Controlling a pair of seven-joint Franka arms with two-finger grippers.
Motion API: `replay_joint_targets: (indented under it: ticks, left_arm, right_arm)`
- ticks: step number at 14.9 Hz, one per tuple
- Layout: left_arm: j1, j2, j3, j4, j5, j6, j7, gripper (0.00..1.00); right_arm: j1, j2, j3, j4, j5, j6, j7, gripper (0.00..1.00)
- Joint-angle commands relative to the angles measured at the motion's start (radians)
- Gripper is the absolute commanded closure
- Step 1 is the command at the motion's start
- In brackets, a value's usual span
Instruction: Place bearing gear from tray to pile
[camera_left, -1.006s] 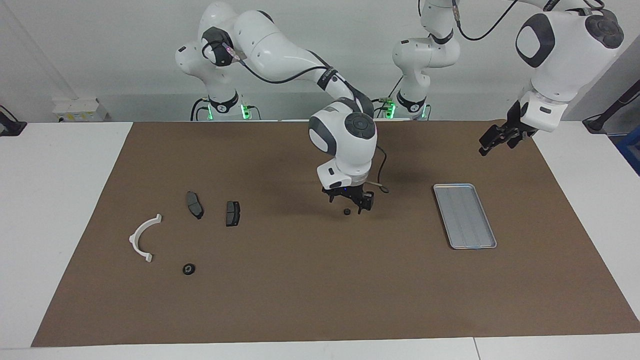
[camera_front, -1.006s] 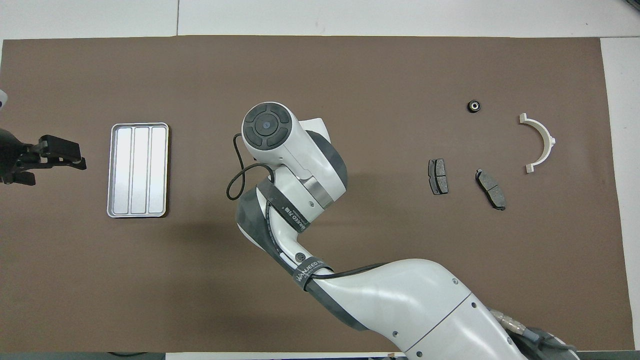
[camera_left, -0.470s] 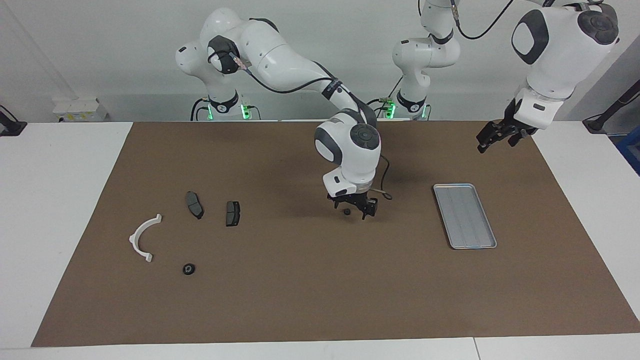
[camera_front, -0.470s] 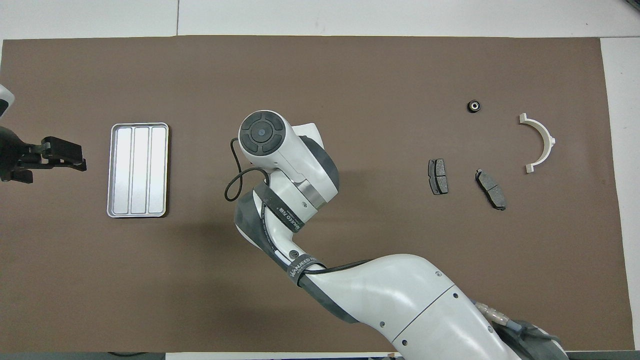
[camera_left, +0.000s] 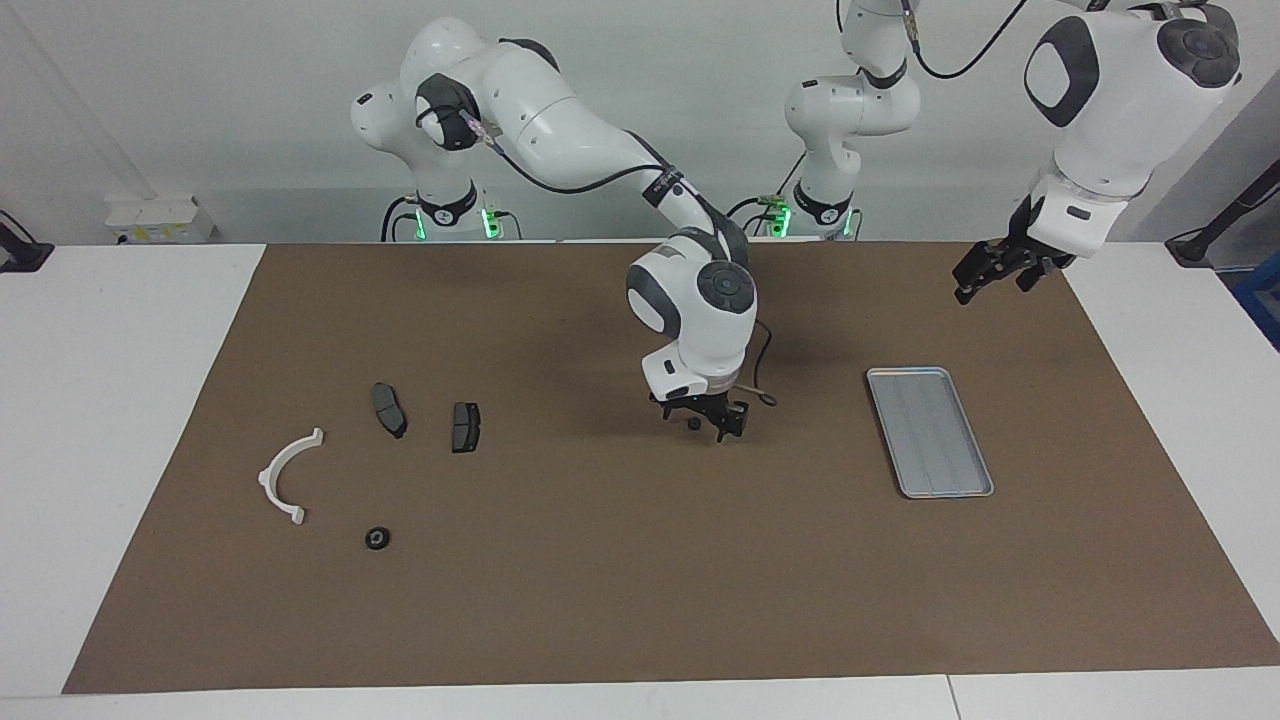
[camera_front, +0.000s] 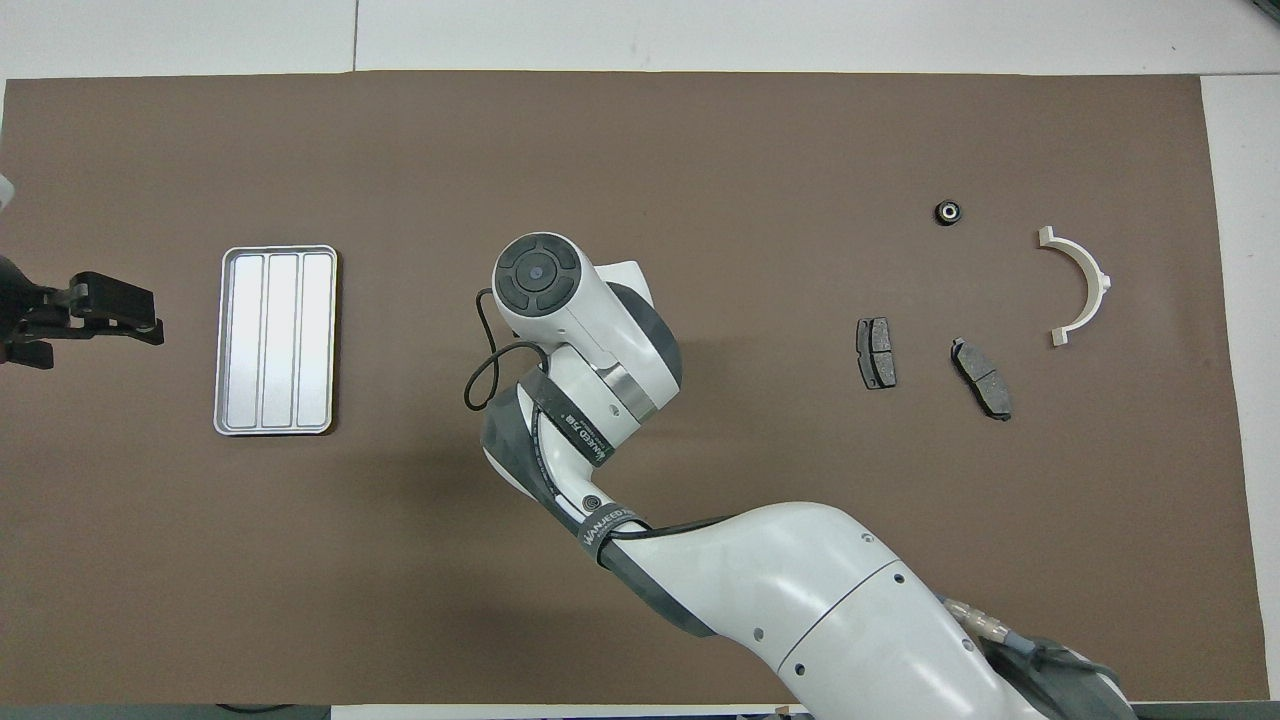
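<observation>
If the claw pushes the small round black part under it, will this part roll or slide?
The small round black part lies flat on the brown mat, so it would probably slide, not roll. It looks tiny between the open right claw, likely light and easily knocked aside.

The right arm stretches out over the middle of the surface, wrist bent straight down, its right claw (camera_left: 705, 417) low with fingers spread. The left arm waits raised, its left claw (camera_left: 985, 272) open, angled downward.
</observation>
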Motion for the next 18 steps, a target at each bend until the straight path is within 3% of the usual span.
replay_joint_targets:
  ticks: [1, 4, 6, 9, 10, 15, 18]
  left_arm:
    - [-0.005, 0.021, -0.002, 0.038, 0.011, -0.032, 0.011, 0.0]
    - [-0.005, 0.02, -0.003, 0.034, 0.011, -0.037, 0.014, 0.0]
    - [-0.005, 0.02, -0.003, 0.032, 0.009, -0.035, 0.011, 0.0]
    - [-0.013, 0.018, -0.002, 0.031, 0.009, -0.035, 0.003, 0.0]
    - [-0.011, 0.016, 0.0, 0.023, 0.009, -0.031, 0.003, 0.0]
    - [-0.011, 0.012, 0.003, 0.018, 0.011, -0.029, 0.003, 0.0]
    - [-0.011, 0.009, 0.003, 0.014, 0.011, -0.029, 0.003, 0.0]
  right_arm:
    - [-0.008, -0.038, 0.007, -0.081, 0.023, 0.06, -0.012, 0.12]
    - [-0.008, -0.039, 0.007, -0.082, 0.026, 0.057, -0.012, 0.32]
    - [-0.009, -0.039, 0.007, -0.076, 0.055, 0.054, -0.01, 0.58]
    - [-0.008, -0.039, 0.007, -0.075, 0.063, 0.06, -0.01, 0.82]
    - [-0.008, -0.039, 0.007, -0.073, 0.067, 0.06, -0.01, 0.98]
    - [-0.015, -0.041, 0.007, -0.062, 0.06, 0.027, -0.012, 1.0]
    - [-0.055, -0.041, 0.007, 0.057, 0.059, -0.148, -0.087, 1.0]
